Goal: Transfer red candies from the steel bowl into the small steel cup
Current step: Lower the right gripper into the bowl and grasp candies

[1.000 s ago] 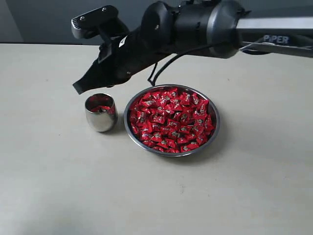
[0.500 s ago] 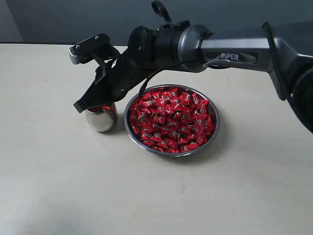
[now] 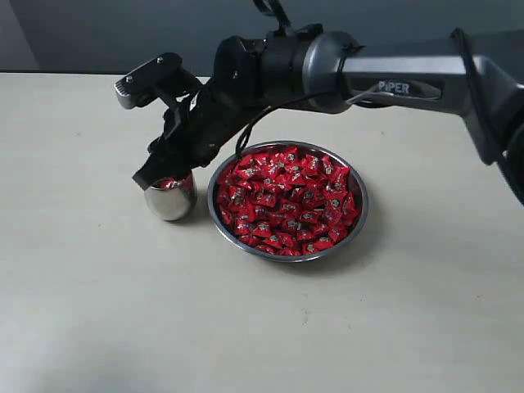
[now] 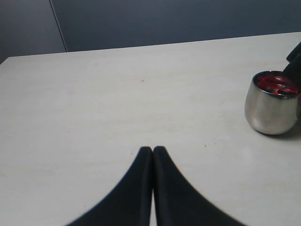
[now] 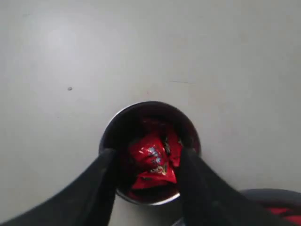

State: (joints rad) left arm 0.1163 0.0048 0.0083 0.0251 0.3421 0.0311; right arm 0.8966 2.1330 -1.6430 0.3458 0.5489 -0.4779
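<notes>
My left gripper (image 4: 153, 149) sits pressed closed and empty over the worktop (image 3: 98, 311), well apart from the small steel cup (image 3: 169, 199). The cup holds a few red candies (image 4: 275, 84). My right gripper (image 5: 148, 154) hangs over the cup's mouth, fingers spread wide, gripping nothing. Just right of the cup, the steel bowl (image 3: 361, 214) is heaped with candies.

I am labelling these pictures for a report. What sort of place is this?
Probably a robot test bench in a lab, not a kitchen: a plain pale table, a dark wall behind it, and a robot arm above a bowl and a cup of red candies.
</notes>
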